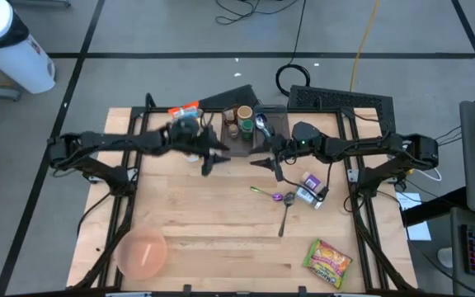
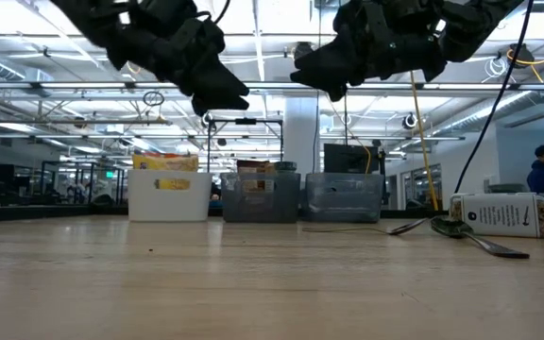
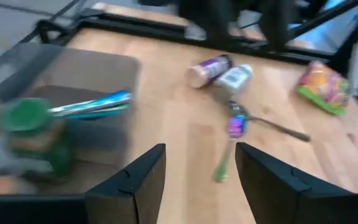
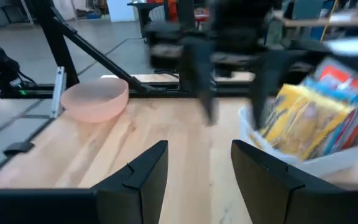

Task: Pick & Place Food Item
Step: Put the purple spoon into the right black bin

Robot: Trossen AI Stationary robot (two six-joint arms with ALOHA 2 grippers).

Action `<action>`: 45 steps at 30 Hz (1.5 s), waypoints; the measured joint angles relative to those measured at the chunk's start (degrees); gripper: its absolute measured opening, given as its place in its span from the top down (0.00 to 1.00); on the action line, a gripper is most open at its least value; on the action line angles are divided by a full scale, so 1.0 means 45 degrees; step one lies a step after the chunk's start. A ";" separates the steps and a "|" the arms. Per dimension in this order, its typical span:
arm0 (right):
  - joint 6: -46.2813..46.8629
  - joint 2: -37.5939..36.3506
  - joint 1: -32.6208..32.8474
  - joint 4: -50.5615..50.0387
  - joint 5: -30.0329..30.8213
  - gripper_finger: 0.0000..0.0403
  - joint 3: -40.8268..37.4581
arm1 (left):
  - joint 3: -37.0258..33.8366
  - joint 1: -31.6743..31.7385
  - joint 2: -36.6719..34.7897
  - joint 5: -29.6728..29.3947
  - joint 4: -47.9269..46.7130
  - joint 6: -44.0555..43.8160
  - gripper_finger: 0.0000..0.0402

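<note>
We're looking at two dark, near-black arms, the left arm [image 1: 114, 147] and the right arm [image 1: 369, 148], both built from slim tubular links with chunkier housings at the joints. On the right arm we catch a small green light glowing on a housing near the wrist. Black cables trail off both bases. Up close, the left gripper [image 3: 197, 180] shows matte black fingers [image 3: 138, 183], flat-faced and angular with bevelled edges. The right gripper [image 4: 197, 171] has the same matte black wedge-shaped fingers [image 4: 142, 174].
</note>
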 joint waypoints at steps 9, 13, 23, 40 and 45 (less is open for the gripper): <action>0.0729 -0.0005 0.0862 -0.4124 -0.0333 0.57 -0.0010 | -0.2123 -0.3266 0.0012 -0.2860 0.3079 -0.0634 0.51; 0.0698 -0.0016 0.1941 -0.5292 0.0968 0.57 -0.0010 | -0.2146 -0.4199 0.0107 -0.4226 0.3131 -0.0578 0.49; 0.3853 -0.0102 0.3201 -0.9531 0.2494 0.57 -0.0010 | -0.2146 -0.5013 0.1179 -0.5235 0.3872 -0.1428 0.52; -0.1335 0.0573 0.8547 -0.9780 1.0401 0.58 -0.0251 | -0.2146 -0.5167 0.3878 -0.5121 0.6241 -0.2128 0.50; -0.1494 0.1602 0.8735 -0.9127 1.1036 0.58 -0.0466 | -0.2141 -0.5213 0.3905 -0.4956 0.6943 -0.2299 0.50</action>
